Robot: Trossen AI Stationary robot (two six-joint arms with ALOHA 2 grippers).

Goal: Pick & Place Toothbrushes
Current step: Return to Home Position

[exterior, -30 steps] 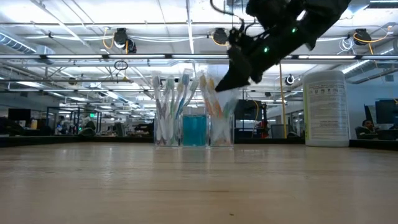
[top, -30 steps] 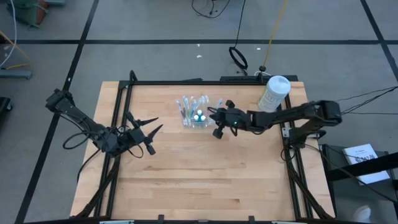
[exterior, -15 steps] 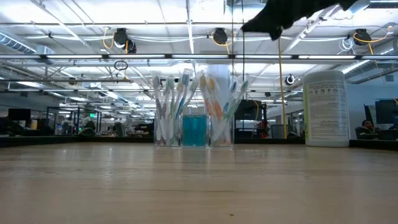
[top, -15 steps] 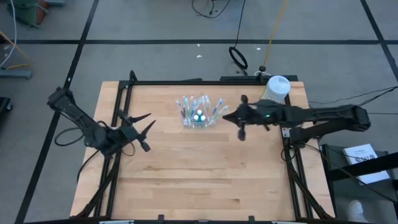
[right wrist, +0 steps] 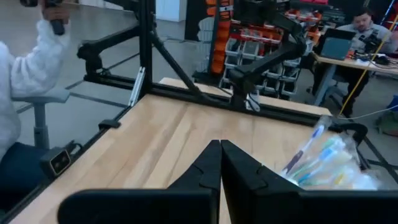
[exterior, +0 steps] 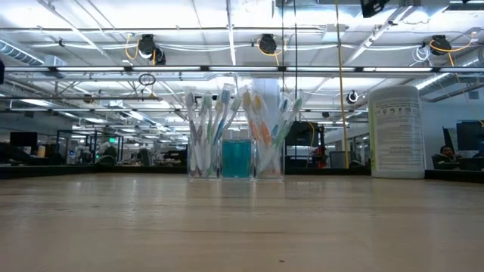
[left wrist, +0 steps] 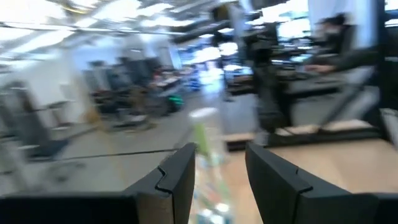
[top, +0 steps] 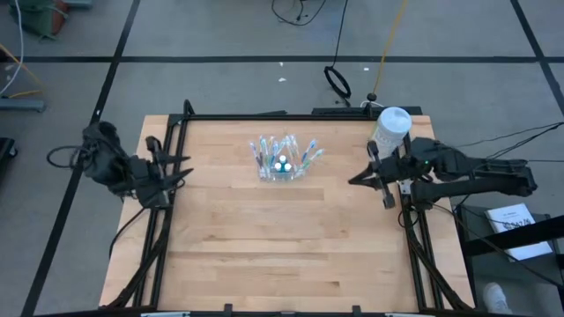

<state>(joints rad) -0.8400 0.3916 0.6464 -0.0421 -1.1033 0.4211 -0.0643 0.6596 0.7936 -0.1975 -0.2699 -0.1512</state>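
Several toothbrushes [top: 284, 154] with white, blue, green and orange parts stand head-up in a clear holder [exterior: 236, 162] at the table's far middle. They lean against its walls. They also show in the right wrist view [right wrist: 320, 158]. Short blue tubes [exterior: 237, 159] fill the holder's middle compartment. My left gripper [top: 183, 167] hangs open and empty at the table's left edge, and its fingers [left wrist: 221, 155] point toward the holder. My right gripper [top: 354, 180] is shut and empty near the table's right edge, right of the holder, and its fingers [right wrist: 221, 149] are closed together.
A white canister [top: 390, 130] stands at the table's far right corner, just behind my right arm; it also shows in the low view [exterior: 397, 132]. A black frame [top: 264, 116] runs along the table's edges. A person's white sleeve [right wrist: 25, 62] shows beyond the table's front side.
My right gripper has drawn back from the holder toward the table's right edge and has risen out of the low view. My left gripper has drawn back toward the table's left edge. The toothbrushes have stayed standing in the holder.
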